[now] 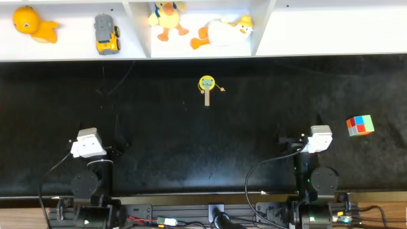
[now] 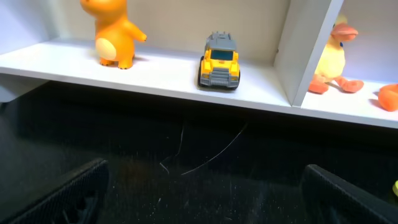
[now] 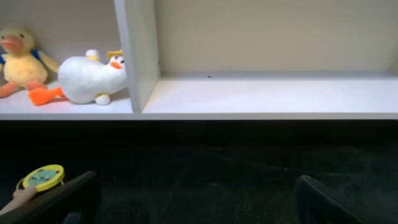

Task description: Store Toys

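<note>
A small yellow rattle drum on a wooden stick lies on the black table in front of the middle shelf bay. A multicoloured cube rests on the table at the far right. The left shelf bay holds an orange dinosaur-like toy and a yellow-and-grey toy truck. In the middle bay are a yellow plush duck and a white plush goose. My left gripper and right gripper stand open near the arm bases, holding nothing.
The white shelf unit runs along the table's far edge, split by upright dividers. Its right bay has nothing in it. Black matting covers the table between the arms and the shelf.
</note>
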